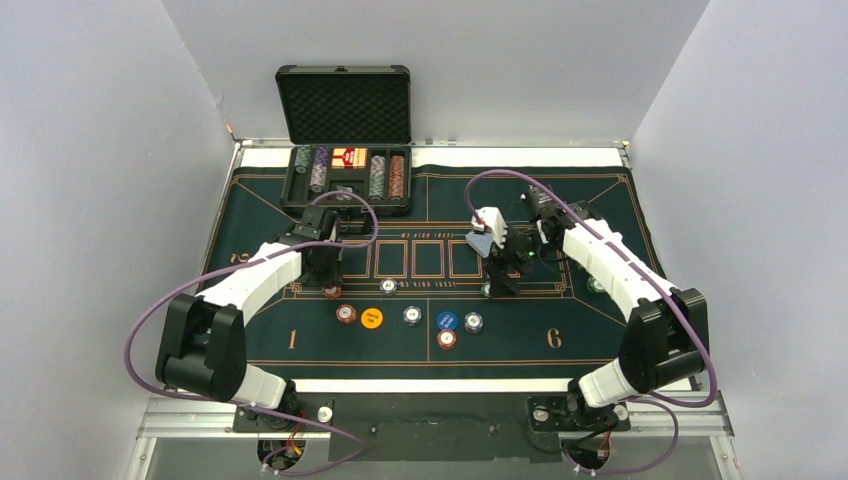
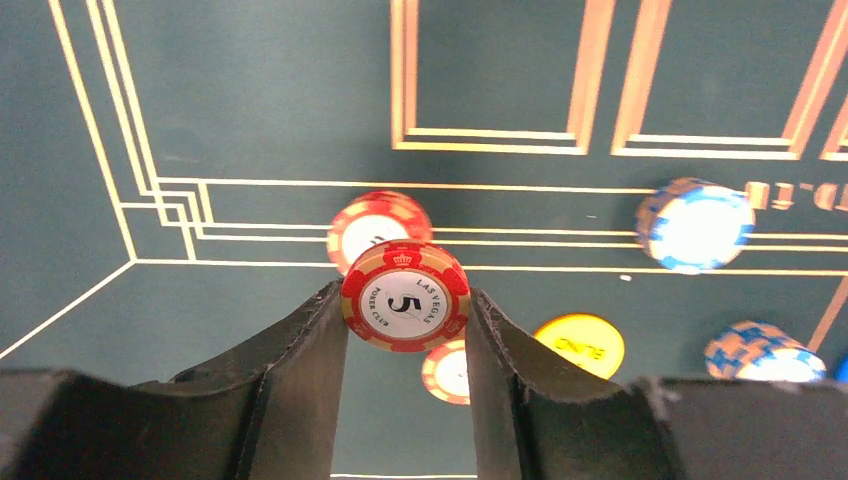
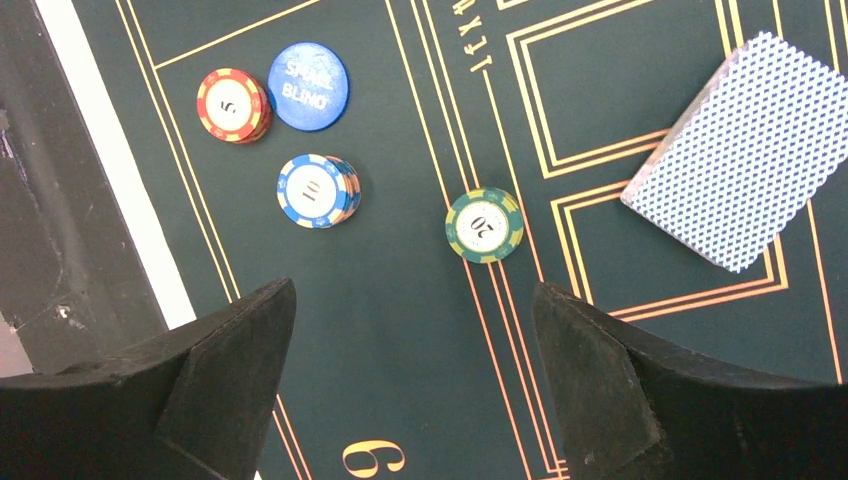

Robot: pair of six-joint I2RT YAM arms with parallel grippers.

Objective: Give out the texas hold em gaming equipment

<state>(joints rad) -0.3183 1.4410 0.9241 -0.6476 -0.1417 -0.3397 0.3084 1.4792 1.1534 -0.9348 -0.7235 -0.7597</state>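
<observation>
1. Green felt (image 1: pixel 440 195) with gold lines covers the table, and a black foam-lined case (image 1: pixel 345 105) stands open at the far edge.
2. Left gripper (image 2: pixel 405 305) is clenched on a red five chip (image 2: pixel 405 296), pinched by its rim with its face toward the wrist camera.
3. Beyond it, another red chip (image 2: pixel 378 222) lies flat on the gold lines. An orange disc (image 2: pixel 580 343) and a blue-white chip (image 2: pixel 695 223) sit off to one side.
4. Right gripper (image 3: pixel 415 300) hangs over the felt, fingers spread wide with nothing between them.
5. Under it are a green twenty chip (image 3: pixel 484 225), a blue ten stack (image 3: pixel 315 190), and a blue small-blind disc (image 3: pixel 308 86) just beside a second five chip (image 3: pixel 232 104).
6. Blue-backed deck (image 3: pixel 755 150) lies across the gold card boxes, apart from the chips.
</observation>
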